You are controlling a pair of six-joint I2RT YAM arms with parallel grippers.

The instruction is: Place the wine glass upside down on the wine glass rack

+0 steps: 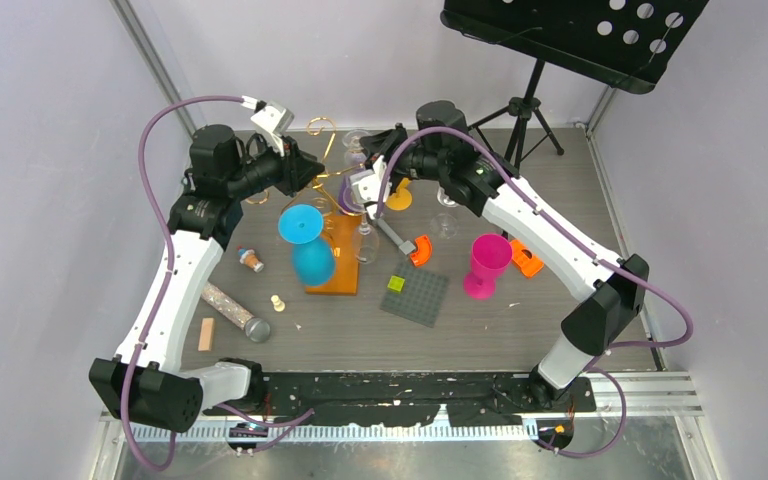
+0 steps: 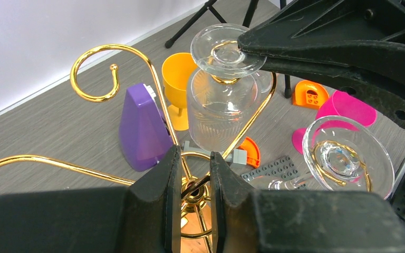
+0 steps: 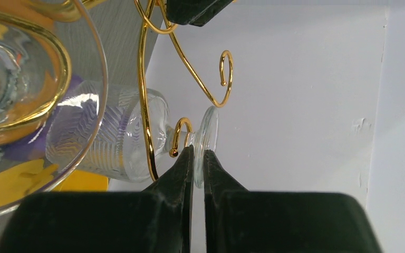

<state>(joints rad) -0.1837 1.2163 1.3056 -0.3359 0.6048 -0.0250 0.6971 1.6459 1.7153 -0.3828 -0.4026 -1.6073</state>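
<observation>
Right wrist: our right hand [image 3: 198,154] pinched the clear wine glass [image 3: 121,138] foot-up; left hand [image 2: 191,159] clenched the gold wire rack [image 2: 90,98].

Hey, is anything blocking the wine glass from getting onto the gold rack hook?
Nothing visible does. The right gripper pinches the wine glass by its foot, and its stem already sits in the rack's gold hook.

Your tally: wine glass rack [image 1: 345,272], one. Clear wine glass [image 2: 221,105], two in left wrist view. Coloured goblets, three: blue goblet [image 1: 305,245], pink goblet [image 1: 487,262], yellow goblet [image 2: 176,74]. Orange arch bricks [image 1: 421,250], two. Grey baseplate [image 1: 415,297], one. Music stand [image 1: 560,30], one.
</observation>
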